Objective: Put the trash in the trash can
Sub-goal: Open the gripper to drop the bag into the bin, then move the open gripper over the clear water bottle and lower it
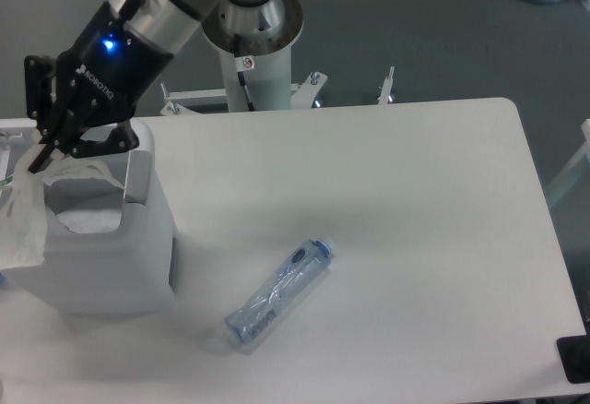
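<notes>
- Our pincer (39, 158) is over the bin (138, 266), pinching the white wrapper (23, 224), which hangs at the bin's left side.
- Bottle (279, 291) lies on worktop (415, 238), right of bin.

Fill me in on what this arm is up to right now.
The gripper is pinched on a crumpled white wrapper and holds it over the white trash can at the table's left end. The wrapper hangs down across the bin's opening, not yet let go. More white paper already lies inside. A crushed blue-capped plastic bottle lies on the white table, apart from the bin and untouched.
</notes>
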{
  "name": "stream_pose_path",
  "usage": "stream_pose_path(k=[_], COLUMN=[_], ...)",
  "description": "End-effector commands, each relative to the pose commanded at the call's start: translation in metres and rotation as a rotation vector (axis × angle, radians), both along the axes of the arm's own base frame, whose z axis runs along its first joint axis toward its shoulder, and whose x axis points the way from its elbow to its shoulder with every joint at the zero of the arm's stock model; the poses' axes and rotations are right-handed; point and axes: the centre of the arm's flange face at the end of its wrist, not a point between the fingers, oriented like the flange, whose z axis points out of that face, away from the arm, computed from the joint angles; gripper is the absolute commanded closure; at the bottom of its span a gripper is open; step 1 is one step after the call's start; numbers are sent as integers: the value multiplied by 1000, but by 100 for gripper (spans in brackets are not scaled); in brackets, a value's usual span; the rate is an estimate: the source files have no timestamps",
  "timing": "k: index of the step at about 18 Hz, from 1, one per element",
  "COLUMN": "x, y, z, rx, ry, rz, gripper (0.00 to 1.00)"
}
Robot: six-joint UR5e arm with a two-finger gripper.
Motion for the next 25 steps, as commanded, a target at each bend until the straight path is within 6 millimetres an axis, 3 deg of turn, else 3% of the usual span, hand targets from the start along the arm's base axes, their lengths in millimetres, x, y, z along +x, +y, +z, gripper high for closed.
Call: stream_pose_path(k=[4,7,9,15,21,25], x=[6,7,-3,-75,-159,-204], y=[-7,-11,-13,-37,-45,-37], z=[-7,-6,-6,-4,-55,-78], rx=[21,18,17,17,-25,-43], ry=[44,53,53,57,39,22], rz=[-45,-39,-23,102,172,200], gripper=[16,1,1,0,0,0])
